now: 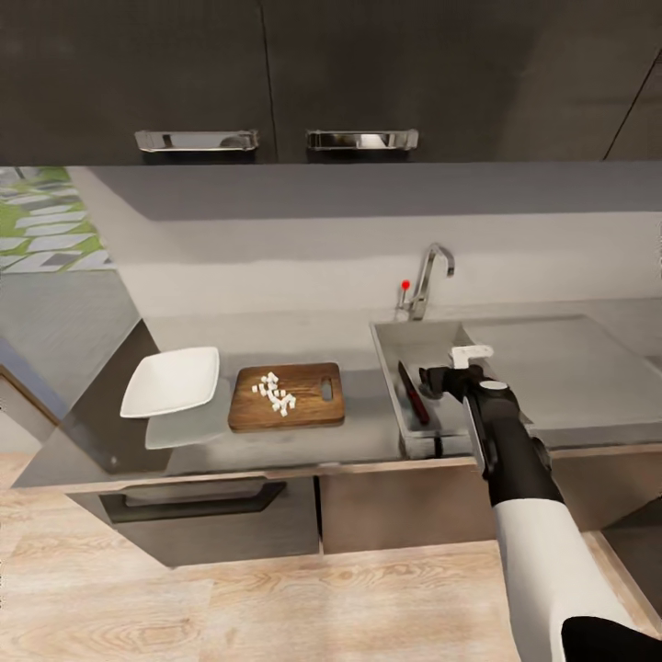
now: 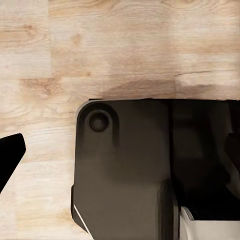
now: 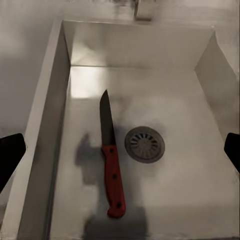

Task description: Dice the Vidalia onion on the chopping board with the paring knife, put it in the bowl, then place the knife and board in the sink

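Observation:
The paring knife [image 1: 413,393], dark blade and red handle, lies flat in the sink [image 1: 391,340] beside the round drain [image 3: 144,144]. My right gripper [image 1: 439,382] hovers open just above the basin, its fingers spread wide on either side of the knife [image 3: 111,165] and not touching it. Tiny white diced onion cubes [image 1: 276,393] sit in a pile on the dark brown chopping board [image 1: 317,414] on the grey countertop [image 1: 368,437]. Left of the board stands the white square bowl [image 1: 173,381], with nothing in it. My left gripper [image 2: 120,152] hangs open over the wooden floor beside the robot's dark base.
A chrome tap [image 1: 432,276] with a red knob rises behind the sink. The flat drainboard [image 1: 552,359] stretches right of the basin. Dark upper cabinets with chrome handles [image 1: 362,140] hang overhead. A drawer front [image 1: 193,506] sits below the counter edge.

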{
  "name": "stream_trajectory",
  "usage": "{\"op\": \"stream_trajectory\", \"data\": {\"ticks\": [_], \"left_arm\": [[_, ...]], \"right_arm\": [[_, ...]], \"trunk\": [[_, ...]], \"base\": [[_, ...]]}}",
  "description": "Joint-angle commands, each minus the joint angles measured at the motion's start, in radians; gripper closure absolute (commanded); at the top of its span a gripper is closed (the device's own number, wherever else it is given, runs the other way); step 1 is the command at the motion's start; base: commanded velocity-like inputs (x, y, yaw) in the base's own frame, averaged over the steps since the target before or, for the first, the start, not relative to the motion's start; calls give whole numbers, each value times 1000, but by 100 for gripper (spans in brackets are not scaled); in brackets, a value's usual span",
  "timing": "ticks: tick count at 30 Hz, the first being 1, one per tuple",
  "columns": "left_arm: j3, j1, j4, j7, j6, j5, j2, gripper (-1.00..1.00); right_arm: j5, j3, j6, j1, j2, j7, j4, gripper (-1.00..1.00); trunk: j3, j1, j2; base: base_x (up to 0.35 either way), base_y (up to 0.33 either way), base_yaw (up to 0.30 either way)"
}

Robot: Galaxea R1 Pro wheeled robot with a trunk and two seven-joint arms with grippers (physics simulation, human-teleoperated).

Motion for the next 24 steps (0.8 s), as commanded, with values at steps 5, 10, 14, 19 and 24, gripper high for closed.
{"op": "stream_trajectory", "data": {"ticks": [5, 10, 14, 19, 24], "left_arm": [[-8, 0, -2, 4, -2, 7, 1, -100], [-8, 0, -1, 5, -2, 7, 1, -100], [-8, 0, -1, 4, -2, 7, 1, -100], [-8, 0, -1, 4, -2, 7, 1, -100], [-8, 0, -2, 4, -2, 7, 1, -100]], "right_arm": [[9, -3, 19, 23, 5, 11, -38, -100], [9, -3, 25, 26, 6, 11, -42, -100], [10, -2, 26, 26, 6, 11, -41, -100], [10, -1, 26, 26, 6, 11, -34, -100], [9, -1, 26, 26, 7, 10, -30, -100]], "trunk": [[6, 0, -2], [14, 0, -2], [21, 0, -2], [28, 0, -2], [31, 0, -2]], "base": [[-244, 0, 0], [-231, 80, 0], [-69, 236, 0], [-11, 295, 0], [-1, 307, 0]]}}
